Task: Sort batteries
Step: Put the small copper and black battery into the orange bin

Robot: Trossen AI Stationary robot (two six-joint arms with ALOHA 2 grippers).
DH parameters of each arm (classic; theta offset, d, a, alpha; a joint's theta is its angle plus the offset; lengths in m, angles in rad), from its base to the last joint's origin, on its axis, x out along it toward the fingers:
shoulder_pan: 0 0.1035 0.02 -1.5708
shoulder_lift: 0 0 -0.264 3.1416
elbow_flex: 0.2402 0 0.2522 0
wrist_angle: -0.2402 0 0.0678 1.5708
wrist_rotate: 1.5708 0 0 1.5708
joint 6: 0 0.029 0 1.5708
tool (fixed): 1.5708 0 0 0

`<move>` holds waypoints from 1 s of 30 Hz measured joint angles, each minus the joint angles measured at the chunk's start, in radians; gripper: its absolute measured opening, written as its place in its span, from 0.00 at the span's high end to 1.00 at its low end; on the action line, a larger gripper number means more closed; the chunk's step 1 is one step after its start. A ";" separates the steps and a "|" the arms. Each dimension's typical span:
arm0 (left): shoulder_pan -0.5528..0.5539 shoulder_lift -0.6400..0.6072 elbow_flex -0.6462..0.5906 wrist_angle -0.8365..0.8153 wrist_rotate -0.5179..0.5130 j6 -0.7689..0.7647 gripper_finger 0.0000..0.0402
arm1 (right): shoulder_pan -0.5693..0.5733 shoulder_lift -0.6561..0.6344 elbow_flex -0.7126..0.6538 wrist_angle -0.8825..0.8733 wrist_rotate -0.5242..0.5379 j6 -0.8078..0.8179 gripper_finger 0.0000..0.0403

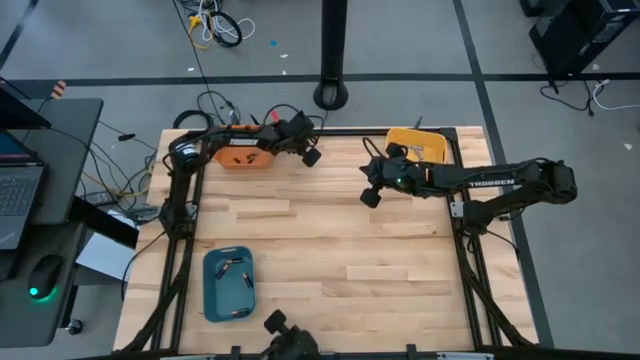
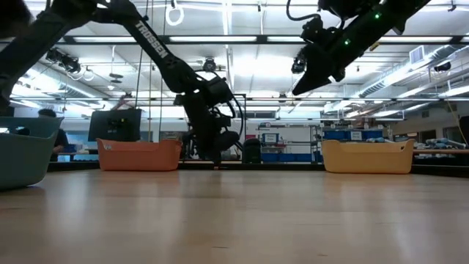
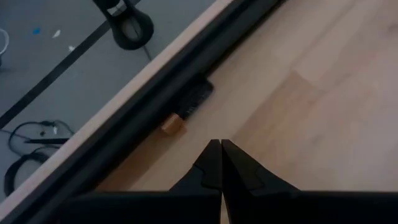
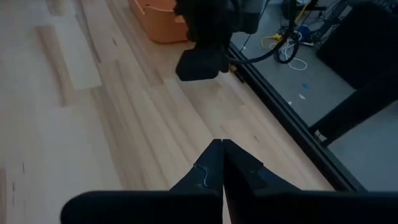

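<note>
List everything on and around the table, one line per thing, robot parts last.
Table: one, light wood.
Orange tray: one, far left edge, batteries inside.
Yellow tray: one, far right edge.
Blue tray: one, near left, batteries inside.
Loose battery: one, against the black rail at the table's far edge.
Laptop: one, dark, on a side desk to the left.
Mouse: one, black, green light.
Left gripper: shut, by the orange tray.
Right gripper: shut, raised by the yellow tray.
</note>
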 joint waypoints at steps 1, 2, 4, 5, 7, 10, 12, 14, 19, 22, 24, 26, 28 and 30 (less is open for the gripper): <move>0.003 0.010 0.010 -0.007 -0.006 0.000 0.99 | 0.004 -0.001 -0.002 0.002 0.002 0.002 0.98; 0.006 0.021 0.021 -0.008 -0.010 -0.002 0.99 | 0.006 -0.001 -0.003 0.005 0.003 0.004 0.98; 0.011 0.036 0.039 -0.022 -0.012 -0.006 0.99 | 0.010 -0.002 -0.005 0.003 0.003 0.004 0.98; 0.014 0.042 0.046 -0.030 -0.014 -0.008 0.99 | 0.012 -0.002 -0.005 0.003 0.004 0.004 0.98; 0.018 0.045 0.050 -0.033 -0.018 -0.013 0.99 | 0.015 -0.002 -0.005 0.004 0.004 0.004 0.98; 0.022 0.045 0.050 -0.034 -0.049 -0.017 0.99 | 0.017 -0.002 -0.005 0.006 0.005 0.003 0.98; 0.024 0.045 0.050 -0.040 -0.061 -0.016 0.99 | 0.017 -0.002 -0.005 0.013 0.005 0.003 0.98; 0.026 0.045 0.050 -0.028 -0.064 -0.011 0.99 | 0.018 -0.002 -0.005 0.011 0.005 0.002 0.97; 0.041 0.045 0.050 0.001 -0.061 -0.024 0.99 | 0.018 -0.002 -0.005 0.013 0.005 0.001 0.97; 0.057 0.044 0.050 0.003 -0.061 -0.026 0.99 | 0.018 -0.002 -0.005 0.020 0.005 0.000 0.97; 0.063 0.044 0.050 0.002 -0.049 -0.025 0.99 | 0.018 -0.002 -0.005 0.020 0.005 0.000 0.97; 0.066 0.045 0.050 0.002 -0.048 -0.024 0.99 | 0.018 -0.002 -0.005 0.021 0.005 -0.001 0.97; 0.071 0.052 0.050 0.012 -0.037 -0.023 0.99 | 0.017 -0.002 -0.005 0.022 0.005 -0.004 0.97; 0.078 0.064 0.051 0.014 -0.022 -0.021 0.99 | 0.018 -0.002 -0.005 0.024 0.005 -0.006 0.97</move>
